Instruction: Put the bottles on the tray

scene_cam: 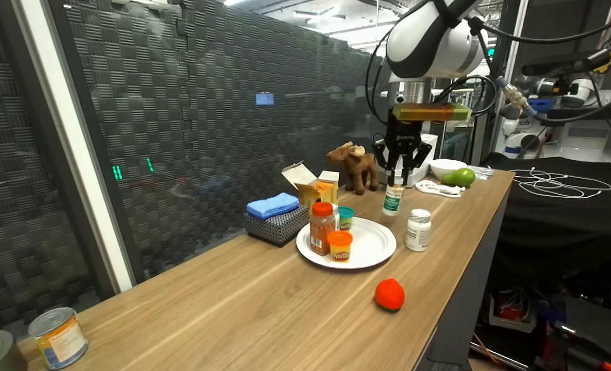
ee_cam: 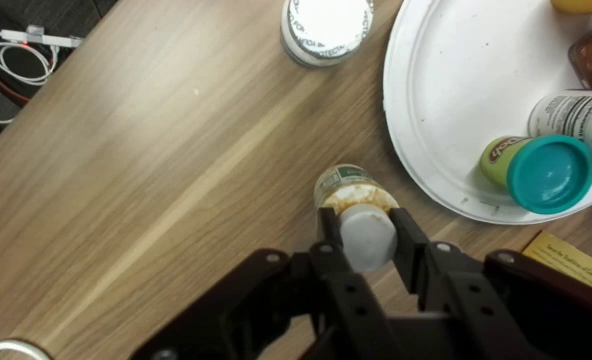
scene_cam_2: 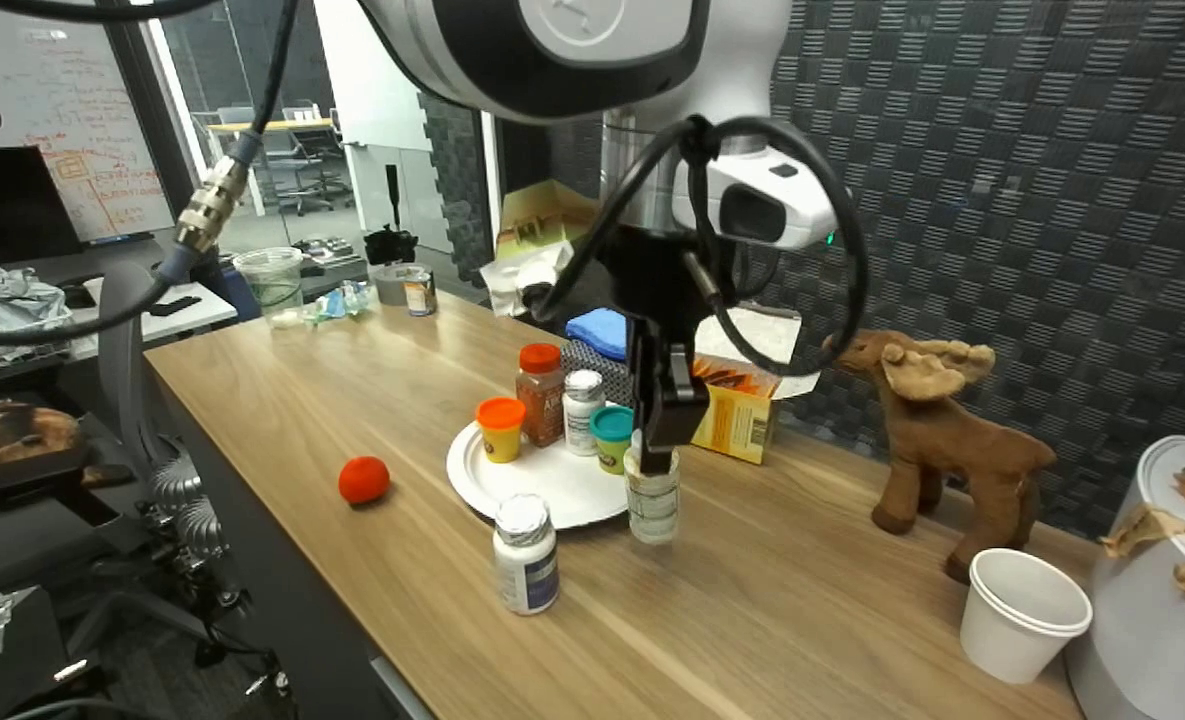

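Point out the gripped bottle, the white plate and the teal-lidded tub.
Gripped bottle (scene_cam: 392, 201): in an exterior view, on its label.
White plate (scene_cam: 369, 245): in an exterior view, on its bare surface.
Teal-lidded tub (ee_cam: 545, 174): wrist view, on its lid.

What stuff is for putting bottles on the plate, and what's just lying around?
For the job:
white plate
on it: red-capped bottle, white bottle; probably the orange-lidded tub and teal-lidded tub too
beside it: another white bottle
in the hand: green-labelled bottle

Just lying around:
red round thing, toy moose, blue cloth, tin, yellow box

Dark checkered panels (scene_cam: 233, 129) flank the wooden table (scene_cam: 223, 309) — a whiteboard (scene_cam_2: 82, 110) (red writing) shows beyond.
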{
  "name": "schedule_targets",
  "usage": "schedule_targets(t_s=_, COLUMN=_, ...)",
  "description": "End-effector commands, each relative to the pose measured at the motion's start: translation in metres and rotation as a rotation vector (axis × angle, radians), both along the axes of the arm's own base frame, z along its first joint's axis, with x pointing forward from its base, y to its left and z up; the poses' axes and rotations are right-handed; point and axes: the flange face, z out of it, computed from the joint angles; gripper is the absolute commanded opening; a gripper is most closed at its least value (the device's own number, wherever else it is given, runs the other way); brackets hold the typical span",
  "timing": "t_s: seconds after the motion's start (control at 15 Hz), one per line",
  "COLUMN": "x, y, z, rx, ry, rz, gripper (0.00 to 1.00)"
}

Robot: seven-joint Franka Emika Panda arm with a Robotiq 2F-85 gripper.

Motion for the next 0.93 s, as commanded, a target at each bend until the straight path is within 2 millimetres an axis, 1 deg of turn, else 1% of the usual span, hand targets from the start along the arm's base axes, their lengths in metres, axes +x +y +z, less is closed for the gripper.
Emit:
schedule_targets(t_s=0.0, x=0.005, y=0.030, z=0.021, rx=-0.039, ry=-0.034, rz=0.076, gripper=0.17)
schedule_targets(t_s=0.13, x=0.008, y=0.044, z=0.021, rx=-0.044, ry=-0.029, rz=0.114, gripper=0.17)
schedule_targets(t_s=0.2, x=0.010, y=0.047, z=0.020, rx=-0.042, ry=-0.024, rz=0.129, gripper=0.17)
schedule_targets(t_s=0.27, x=0.013, y=0.067, z=0.013, rx=-0.038, ry=-0.011, rz=0.150, gripper=0.16)
schedule_targets(t_s=0.47, x=0.020, y=0.089, z=0.002, rx=-0.024, ry=-0.001, rz=0.195, gripper=0.16)
schedule_targets(t_s=0.73, x=0.024, y=0.105, z=-0.010, rx=-0.019, ry=0.025, rz=0.237, gripper=0.16)
schedule_targets(t_s=0.87, x=0.026, y=0.102, z=-0.017, rx=-0.027, ry=0.034, rz=0.237, gripper=0.16)
